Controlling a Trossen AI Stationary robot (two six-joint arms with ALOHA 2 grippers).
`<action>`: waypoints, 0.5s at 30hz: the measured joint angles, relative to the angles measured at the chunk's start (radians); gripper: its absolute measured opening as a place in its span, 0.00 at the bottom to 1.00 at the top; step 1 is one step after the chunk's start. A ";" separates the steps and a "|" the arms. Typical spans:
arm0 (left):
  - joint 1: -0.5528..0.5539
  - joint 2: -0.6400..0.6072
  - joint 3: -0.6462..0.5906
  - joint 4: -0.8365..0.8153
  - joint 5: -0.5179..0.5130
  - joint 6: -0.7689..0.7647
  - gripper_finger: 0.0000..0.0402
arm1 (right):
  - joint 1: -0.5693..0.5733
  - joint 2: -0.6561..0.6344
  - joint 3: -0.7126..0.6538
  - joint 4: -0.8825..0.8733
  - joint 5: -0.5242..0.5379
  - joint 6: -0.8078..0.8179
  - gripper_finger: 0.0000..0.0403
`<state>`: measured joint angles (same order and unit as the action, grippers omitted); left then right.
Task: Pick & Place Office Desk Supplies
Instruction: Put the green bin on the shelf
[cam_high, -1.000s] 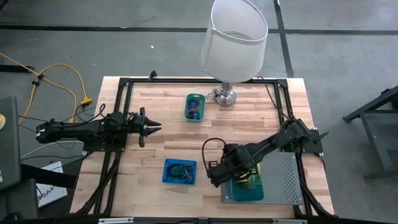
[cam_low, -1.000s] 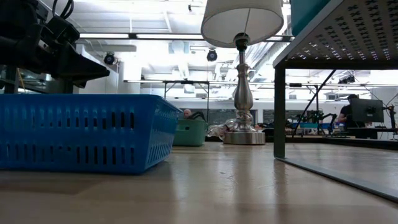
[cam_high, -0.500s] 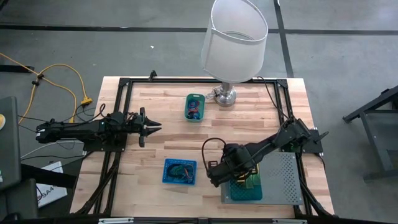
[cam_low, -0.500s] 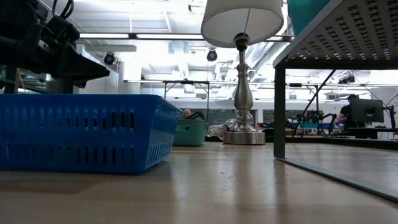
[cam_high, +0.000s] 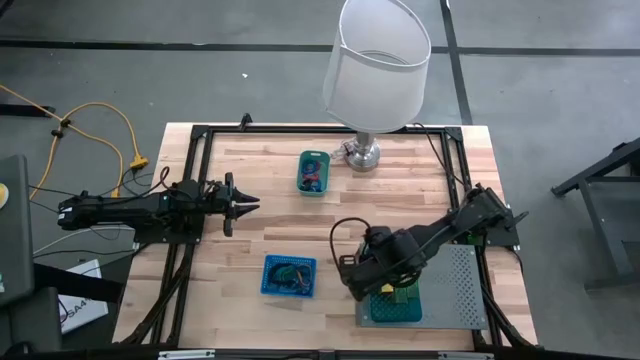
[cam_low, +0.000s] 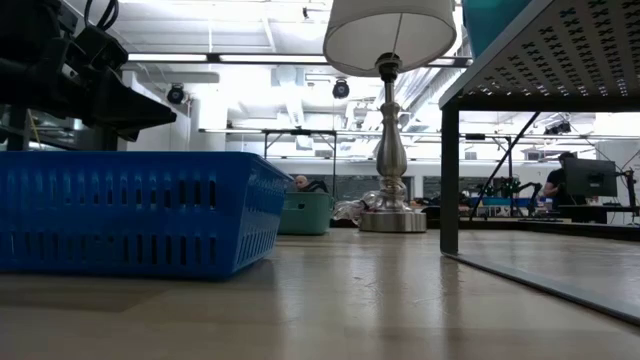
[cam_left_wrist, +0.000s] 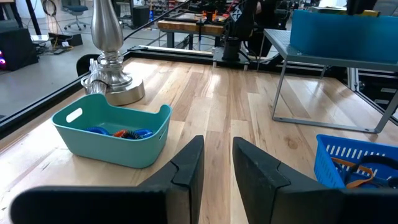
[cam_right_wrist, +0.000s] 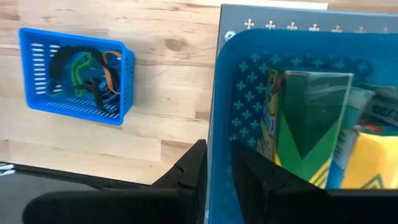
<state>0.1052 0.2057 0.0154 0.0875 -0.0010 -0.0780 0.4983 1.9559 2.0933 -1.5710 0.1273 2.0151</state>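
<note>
A blue bin holding yellow-and-green blocks stands on the grey perforated shelf at the table's near right. My right gripper points down over the bin's left wall, open by a narrow gap, with one finger on each side of that wall. A blue slotted basket of coloured loops rests on the table to the left of it. A teal bin with more loops stands by the lamp. My left gripper waits at the table's left, level, narrowly open and holding nothing. My right gripper comes from above with one finger inside and one outside the blue bin's left wall. I cannot tell whether either finger touches the wall. The bin stands flat on the grey shelf.
The white-shaded lamp with its chrome base stands at the far middle and overhangs the table. A black frame runs along the table's edges. Bare wood lies between the two arms and around the blue basket.
My right gripper has risen a little and opened slightly, staying over the blue bin's left wall. The left arm has kept still.
</note>
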 joint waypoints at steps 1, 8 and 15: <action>0.000 0.000 0.000 0.000 0.000 0.000 0.20 | 0.000 -0.006 0.000 0.000 0.006 0.000 0.15; 0.000 0.000 0.000 0.003 0.000 0.000 0.20 | 0.012 -0.037 0.000 0.000 0.018 -0.021 0.15; 0.000 0.000 0.000 0.003 0.000 0.000 0.20 | 0.008 -0.053 0.000 0.033 0.088 -0.115 0.15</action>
<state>0.1055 0.2054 0.0154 0.0910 -0.0008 -0.0784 0.5067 1.9034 2.0930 -1.5376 0.2149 1.8998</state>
